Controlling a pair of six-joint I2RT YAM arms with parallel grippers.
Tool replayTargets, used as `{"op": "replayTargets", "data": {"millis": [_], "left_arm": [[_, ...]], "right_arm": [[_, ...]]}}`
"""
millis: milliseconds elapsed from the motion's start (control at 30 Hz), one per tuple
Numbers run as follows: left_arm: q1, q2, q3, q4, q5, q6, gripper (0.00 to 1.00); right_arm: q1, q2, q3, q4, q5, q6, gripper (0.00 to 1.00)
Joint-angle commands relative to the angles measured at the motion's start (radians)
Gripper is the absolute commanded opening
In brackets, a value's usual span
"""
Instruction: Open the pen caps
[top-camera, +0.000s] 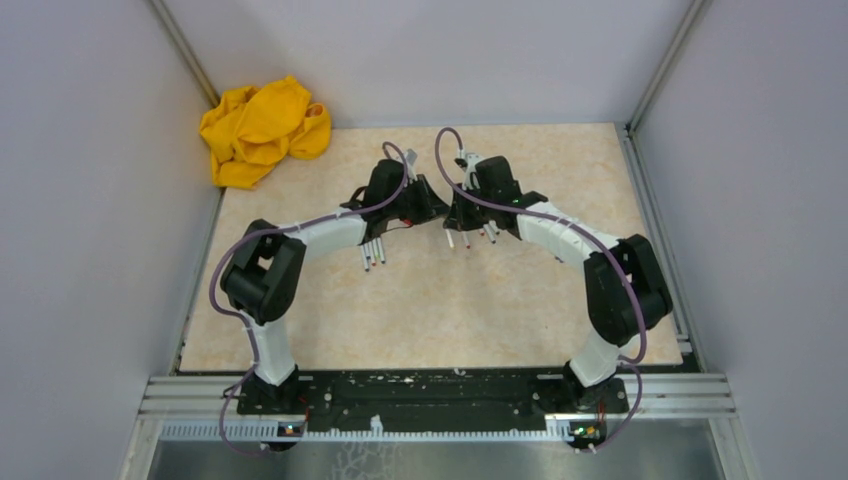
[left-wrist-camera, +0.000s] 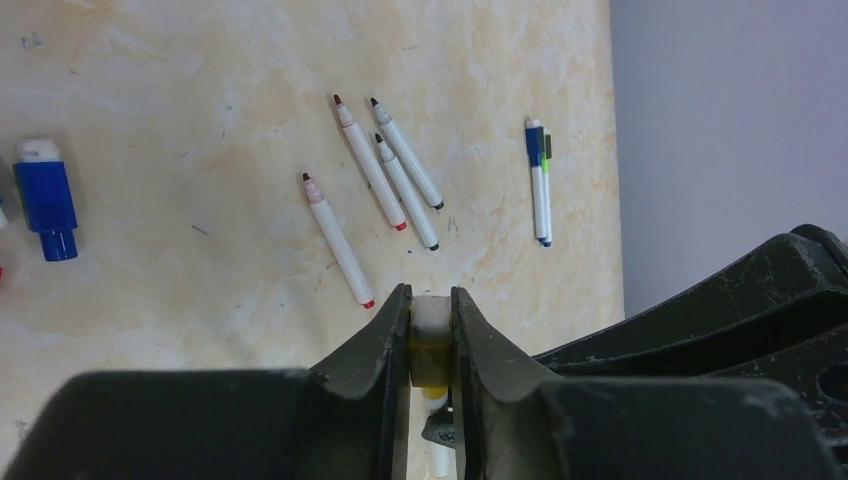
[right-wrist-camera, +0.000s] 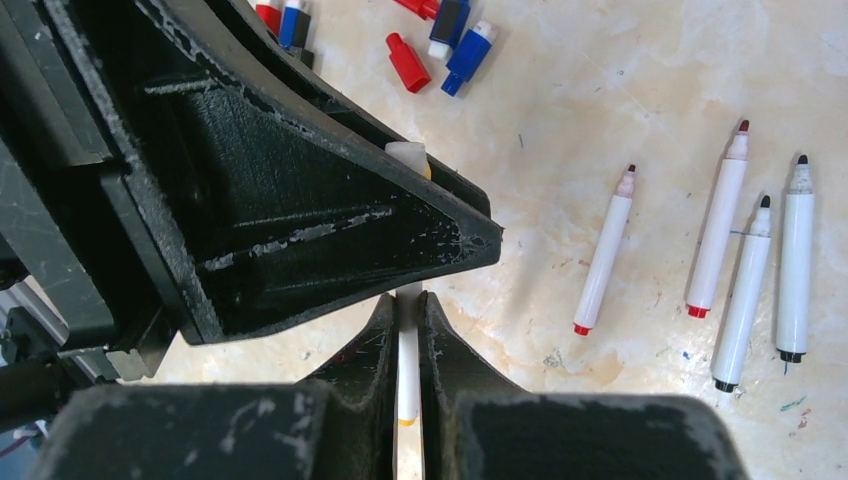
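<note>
My two grippers meet above the middle of the table, the left gripper (top-camera: 432, 205) facing the right gripper (top-camera: 458, 212). In the left wrist view the left gripper (left-wrist-camera: 431, 300) is shut on a yellowish-white pen cap (left-wrist-camera: 431, 335). The right gripper (right-wrist-camera: 408, 305) is shut on a thin white pen barrel (right-wrist-camera: 408, 350) with a yellow end. That cap (right-wrist-camera: 408, 155) sticks out past the left finger in the right wrist view. Several uncapped pens (left-wrist-camera: 370, 165) lie side by side on the table below. Loose red (right-wrist-camera: 408, 62) and blue (right-wrist-camera: 468, 55) pen caps lie further off.
A crumpled yellow cloth (top-camera: 262, 130) sits in the back left corner. Two capped pens, one blue and one green, lie near the table's edge by the grey wall. A blue cap (left-wrist-camera: 45, 195) lies apart from the row of pens. Grey walls enclose the beige table (top-camera: 440, 320).
</note>
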Motion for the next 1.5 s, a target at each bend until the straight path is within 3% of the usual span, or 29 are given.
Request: {"op": "replayTargets", "data": {"millis": [0, 33, 133, 300, 500, 700, 800, 1167, 1467], "left_arm": [[-0.003, -0.042, -0.02, 0.009, -0.021, -0.002, 0.05], [-0.003, -0.044, -0.021, 0.012, -0.021, -0.006, 0.0], [-0.003, -0.045, -0.029, 0.025, -0.012, -0.02, 0.0], [-0.004, -0.036, -0.036, 0.041, 0.013, -0.051, 0.0], [-0.003, -0.033, -0.044, 0.069, 0.037, -0.085, 0.0], [-0.003, -0.025, -0.047, 0.1, 0.065, -0.122, 0.0], [0.003, -0.026, -0.062, 0.122, 0.061, -0.146, 0.0], [0.172, 0.024, -0.079, 0.201, -0.004, -0.289, 0.0], [0.227, 0.046, -0.042, 0.118, -0.077, -0.224, 0.0]], "right_arm": [[0.01, -0.008, -0.009, 0.042, 0.005, -0.01, 0.0], [0.011, -0.009, -0.013, 0.046, 0.005, -0.011, 0.0], [0.013, -0.012, -0.025, 0.06, 0.018, -0.012, 0.0], [0.015, -0.005, -0.026, 0.077, 0.024, -0.004, 0.18], [0.015, 0.016, -0.022, 0.098, 0.022, 0.001, 0.2], [0.015, 0.033, -0.028, 0.129, 0.014, 0.01, 0.19], [0.015, 0.042, -0.028, 0.13, 0.009, 0.01, 0.0], [0.024, -0.032, -0.191, 0.147, 0.041, 0.009, 0.0], [0.027, -0.055, -0.205, 0.139, 0.055, 0.003, 0.0]]}}
